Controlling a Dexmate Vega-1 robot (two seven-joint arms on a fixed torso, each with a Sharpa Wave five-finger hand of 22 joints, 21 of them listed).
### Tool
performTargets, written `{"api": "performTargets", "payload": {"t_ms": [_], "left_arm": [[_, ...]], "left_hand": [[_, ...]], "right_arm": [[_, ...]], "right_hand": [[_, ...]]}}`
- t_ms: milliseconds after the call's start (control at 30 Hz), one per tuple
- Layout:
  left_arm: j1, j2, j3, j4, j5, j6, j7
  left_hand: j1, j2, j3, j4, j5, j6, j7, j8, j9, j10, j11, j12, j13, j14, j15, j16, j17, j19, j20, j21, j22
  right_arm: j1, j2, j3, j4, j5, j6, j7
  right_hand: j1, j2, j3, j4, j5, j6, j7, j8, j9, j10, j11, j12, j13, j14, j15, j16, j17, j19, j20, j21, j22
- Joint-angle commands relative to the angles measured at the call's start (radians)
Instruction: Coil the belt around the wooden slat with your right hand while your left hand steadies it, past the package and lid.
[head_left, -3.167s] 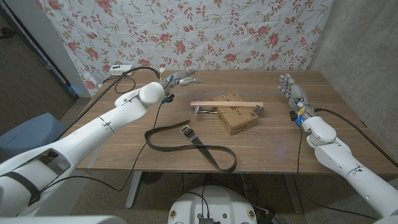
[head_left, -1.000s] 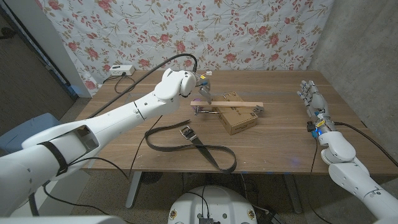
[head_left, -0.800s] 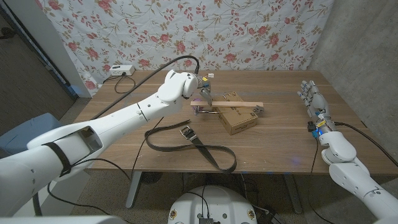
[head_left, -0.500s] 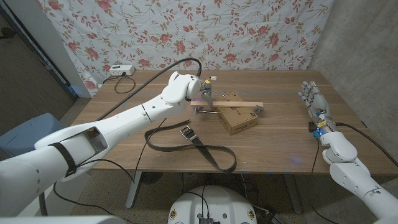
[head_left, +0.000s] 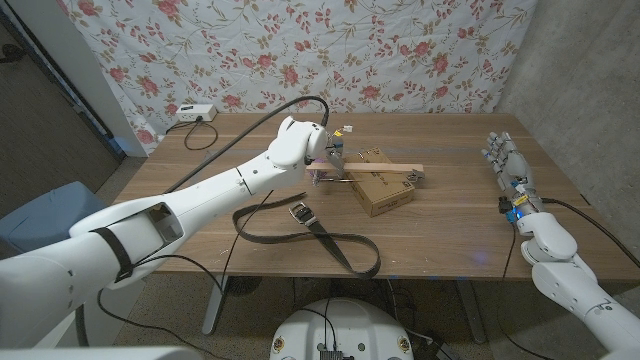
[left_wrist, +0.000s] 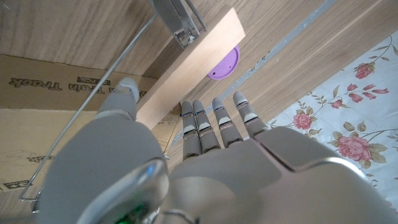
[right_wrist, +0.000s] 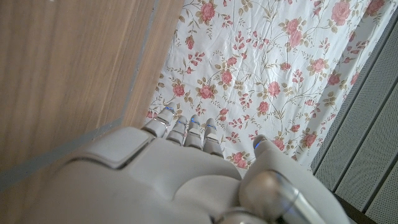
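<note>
**Left robot hand reaches the slat; belt untouched**

Over the last few seconds the left robot hand (head_left: 333, 148) has come down from farther back over the surface (head_left: 450, 215) to the wooden slat (head_left: 365, 168), its fingers (left_wrist: 214, 124) extended side by side over the slat's left end; actual contact cannot be made out. The steadying step looks nearly set.

The right robot hand (head_left: 505, 160) has drifted slightly rightward and stands empty, fingers straight, well apart from the belt (head_left: 300, 226), which lies loose in front of the cardboard package (head_left: 380, 188). The purple lid (left_wrist: 222, 63) peeks out, partly hidden behind the slat.
</note>
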Motion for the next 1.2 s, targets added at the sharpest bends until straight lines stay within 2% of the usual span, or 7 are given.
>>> {"api": "performTargets", "payload": {"t_ms": [33, 567, 767, 867, 1033, 1133, 1200], "left_arm": [[-0.017, -0.030, 0.025, 0.045, -0.024, -0.005, 0.003], [-0.025, -0.048, 0.052, 0.067, -0.044, 0.019, 0.025], [-0.017, -0.052, 0.048, 0.071, -0.070, 0.035, 0.044], [-0.011, -0.052, 0.048, 0.066, -0.076, 0.049, 0.061], [0.005, -0.045, 0.047, 0.042, -0.066, 0.077, 0.111], [0.021, -0.037, 0.046, 0.022, -0.050, 0.095, 0.152], [0.031, -0.032, 0.049, 0.011, -0.032, 0.106, 0.177]], "left_hand": [[0.018, 0.027, 0.001, -0.004, -0.007, 0.026, -0.005, 0.009, 0.004, 0.031, -0.009, 0.012, 0.005, 0.027, -0.040, 0.015, 0.002, 0.017, -0.001, 0.003, 0.001], [0.148, 0.151, 0.033, -0.035, -0.070, 0.117, -0.003, 0.022, 0.003, 0.195, -0.032, 0.061, 0.017, 0.216, -0.092, 0.081, 0.002, 0.125, -0.007, 0.031, 0.003], [0.210, 0.240, 0.096, -0.030, -0.074, 0.125, 0.018, 0.012, 0.003, 0.225, -0.024, 0.061, 0.023, 0.303, -0.100, 0.094, -0.007, 0.217, -0.016, 0.070, 0.006], [0.219, 0.277, 0.148, 0.008, -0.071, 0.138, 0.031, 0.008, 0.005, 0.277, -0.017, 0.071, 0.029, 0.404, -0.116, 0.117, -0.003, 0.287, -0.035, 0.107, 0.009], [0.248, 0.285, 0.282, 0.141, -0.058, 0.208, 0.064, 0.006, 0.016, 0.390, -0.017, 0.121, 0.072, 0.618, -0.160, 0.204, 0.066, 0.407, -0.066, 0.215, 0.030], [0.265, 0.277, 0.296, 0.171, -0.059, 0.242, 0.074, -0.002, 0.030, 0.444, -0.018, 0.176, 0.117, 0.749, -0.170, 0.275, 0.127, 0.477, -0.087, 0.292, 0.046], [0.285, 0.272, 0.280, 0.164, -0.057, 0.262, 0.081, -0.007, 0.055, 0.478, -0.023, 0.230, 0.175, 0.844, -0.172, 0.352, 0.202, 0.522, -0.110, 0.365, 0.065]], "right_arm": [[0.008, 0.003, 0.002, 0.030, 0.015, 0.010, 0.017], [0.009, -0.003, 0.006, 0.043, 0.026, 0.010, 0.027], [0.007, -0.007, 0.007, 0.045, 0.027, 0.008, 0.027], [0.006, -0.009, 0.008, 0.043, 0.027, 0.008, 0.028], [0.003, -0.011, 0.009, 0.042, 0.028, 0.010, 0.031], [-0.001, -0.011, 0.011, 0.041, 0.029, 0.013, 0.031], [-0.006, -0.012, 0.014, 0.038, 0.028, 0.014, 0.028]], "right_hand": [[-0.001, -0.004, 0.002, -0.008, 0.002, 0.001, 0.000, -0.002, 0.004, 0.006, -0.003, -0.002, 0.006, 0.005, 0.005, 0.002, 0.003, 0.010, 0.001, 0.002, 0.003], [-0.001, -0.003, 0.002, -0.010, 0.002, 0.002, -0.010, -0.002, 0.004, 0.005, -0.002, -0.003, 0.006, 0.010, 0.011, 0.002, 0.003, 0.013, 0.005, 0.002, 0.003], [-0.001, -0.003, 0.003, -0.010, 0.002, 0.003, -0.011, -0.002, 0.004, 0.005, 0.000, -0.003, 0.006, 0.012, 0.013, 0.002, 0.003, 0.015, 0.006, 0.003, 0.003], [-0.001, -0.003, 0.003, -0.010, 0.002, 0.003, -0.012, -0.002, 0.004, 0.005, 0.000, -0.003, 0.006, 0.013, 0.013, 0.002, 0.003, 0.013, 0.006, 0.002, 0.003], [-0.001, -0.003, 0.002, -0.011, 0.002, 0.003, -0.012, -0.002, 0.004, 0.005, 0.000, -0.003, 0.006, 0.013, 0.014, 0.002, 0.003, 0.013, 0.008, 0.002, 0.003], [-0.001, -0.003, 0.002, -0.011, 0.002, 0.003, -0.013, -0.002, 0.004, 0.005, 0.000, -0.003, 0.006, 0.013, 0.015, 0.002, 0.003, 0.013, 0.008, 0.002, 0.003], [-0.001, -0.003, 0.002, -0.011, 0.002, 0.003, -0.013, -0.002, 0.004, 0.004, 0.000, -0.003, 0.006, 0.014, 0.014, 0.002, 0.003, 0.013, 0.007, 0.002, 0.003]]}}
